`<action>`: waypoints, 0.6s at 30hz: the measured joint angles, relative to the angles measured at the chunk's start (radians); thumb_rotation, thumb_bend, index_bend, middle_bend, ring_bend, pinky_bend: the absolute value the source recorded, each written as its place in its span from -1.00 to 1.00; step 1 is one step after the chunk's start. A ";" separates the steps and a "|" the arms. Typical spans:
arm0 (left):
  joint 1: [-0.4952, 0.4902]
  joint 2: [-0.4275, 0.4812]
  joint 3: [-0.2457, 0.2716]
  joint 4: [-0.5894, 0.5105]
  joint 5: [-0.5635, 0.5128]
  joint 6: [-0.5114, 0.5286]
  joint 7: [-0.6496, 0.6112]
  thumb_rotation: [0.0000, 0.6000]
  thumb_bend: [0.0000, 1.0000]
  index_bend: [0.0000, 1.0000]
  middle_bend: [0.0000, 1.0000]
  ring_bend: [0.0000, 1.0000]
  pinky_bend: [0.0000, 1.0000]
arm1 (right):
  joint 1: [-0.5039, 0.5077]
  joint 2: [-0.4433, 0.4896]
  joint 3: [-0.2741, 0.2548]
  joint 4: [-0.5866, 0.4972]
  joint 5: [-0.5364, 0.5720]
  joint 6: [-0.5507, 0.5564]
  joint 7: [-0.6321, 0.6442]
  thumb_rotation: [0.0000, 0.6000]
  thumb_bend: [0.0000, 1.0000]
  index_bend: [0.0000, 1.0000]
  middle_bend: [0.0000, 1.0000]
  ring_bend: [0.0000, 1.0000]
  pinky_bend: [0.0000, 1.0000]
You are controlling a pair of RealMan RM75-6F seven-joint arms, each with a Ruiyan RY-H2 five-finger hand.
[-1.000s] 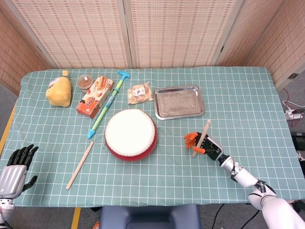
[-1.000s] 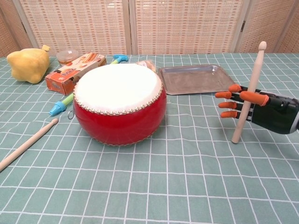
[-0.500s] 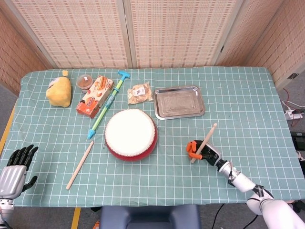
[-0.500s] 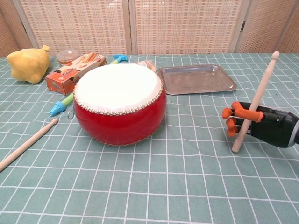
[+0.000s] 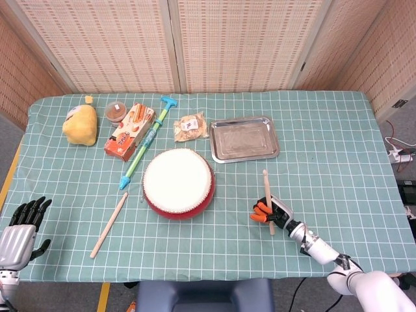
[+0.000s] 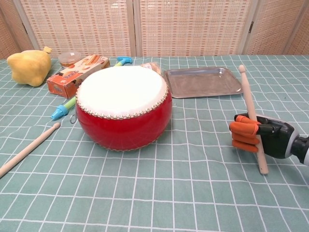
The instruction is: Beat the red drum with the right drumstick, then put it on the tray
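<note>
Since half a second ago the right hand has curled its orange-tipped fingers around the right drumstick, and the stick has swung over: before it leaned with its tip to the right, now it stands nearly upright with the tip tilted a little to the left. In the head view the right hand has also drawn slightly nearer to the front edge of the table. The stick's lower end in the chest view is close to the cloth, but I cannot tell if it touches.

The red drum sits well to the left of this hand, with open checked cloth between them; nothing lies in that gap. The metal tray is behind the hand, towards the far side of the table, just beside the drum's far right edge, and it holds nothing.

The left hand rests at the near left corner, above the table top, fingers slightly apart and holding nothing.

Around the drum on its left side lie a second drumstick, slanted on the cloth near the drum, and a long blue-green toy pump whose tip comes close to the drum's rim. Further back are an orange snack box, a small brown cup, a yellow plush toy and a small clear snack bag. A woven folding screen stands behind the table.
</note>
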 measured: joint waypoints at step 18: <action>-0.004 0.006 -0.006 -0.005 0.003 0.006 0.014 1.00 -0.49 -1.00 -1.00 -1.00 -0.99 | 0.052 0.210 0.054 -0.291 -0.002 0.066 -0.359 1.00 0.21 1.00 0.94 1.00 1.00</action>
